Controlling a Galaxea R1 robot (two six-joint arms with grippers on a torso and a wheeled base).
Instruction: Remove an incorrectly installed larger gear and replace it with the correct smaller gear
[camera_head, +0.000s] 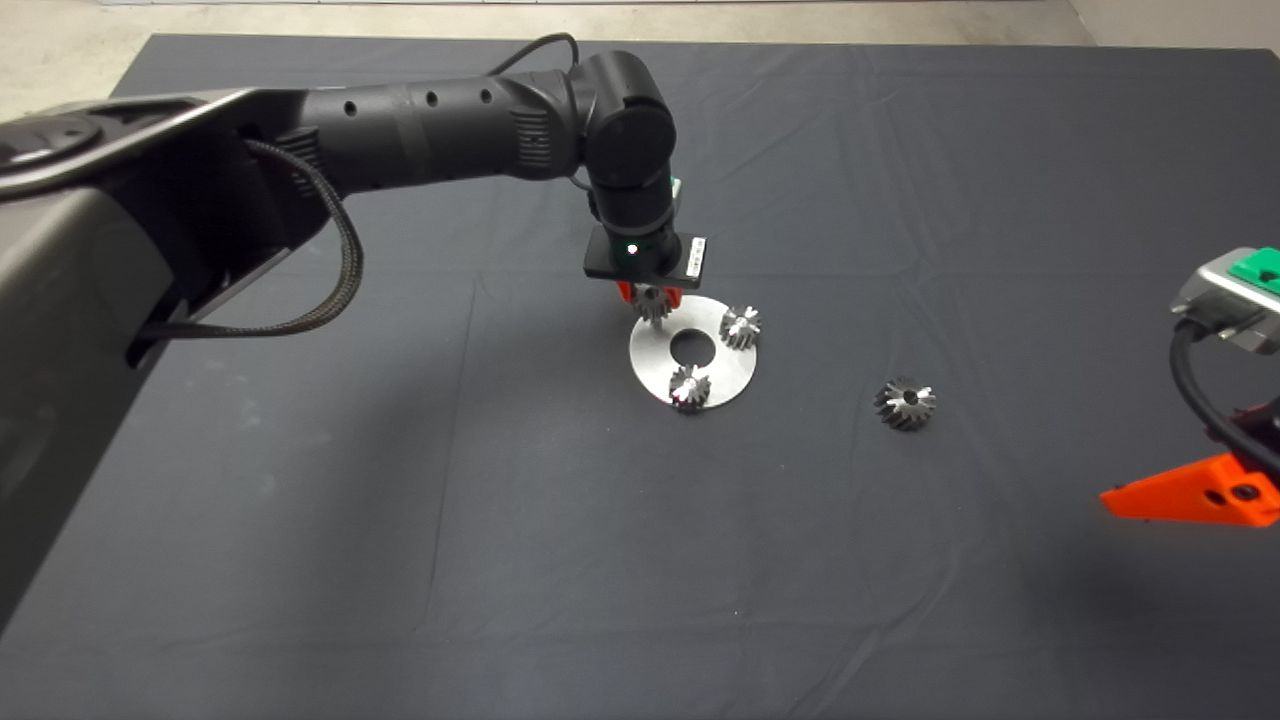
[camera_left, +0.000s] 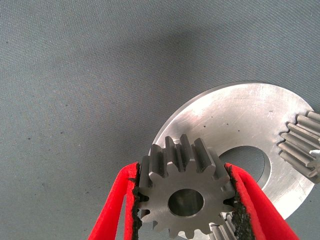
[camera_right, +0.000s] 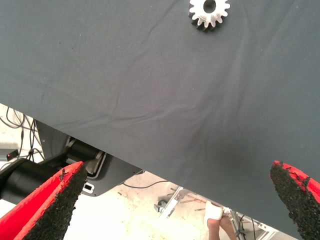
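My left gripper (camera_head: 650, 293) is shut on the smaller gear (camera_head: 655, 306), holding it just over the far-left rim of the round steel plate (camera_head: 725, 372). In the left wrist view the smaller gear (camera_left: 186, 197) sits clamped between the red fingers (camera_left: 116, 205), its flat pale face and round centre hole towards the camera, with the plate (camera_left: 235, 120) behind it. The larger gear (camera_head: 906, 403), dark with coarse teeth, lies on the mat to the right of the plate. It also shows in the right wrist view (camera_right: 209, 12). My right gripper (camera_head: 1195, 492) waits open at the right edge.
Two small gears (camera_head: 741, 326) (camera_head: 690, 387) stand on the plate, at its far-right and near sides, around the centre hole (camera_head: 692, 348). Beyond the mat's edge, the right wrist view shows floor, cables and a person's leg (camera_right: 217, 220).
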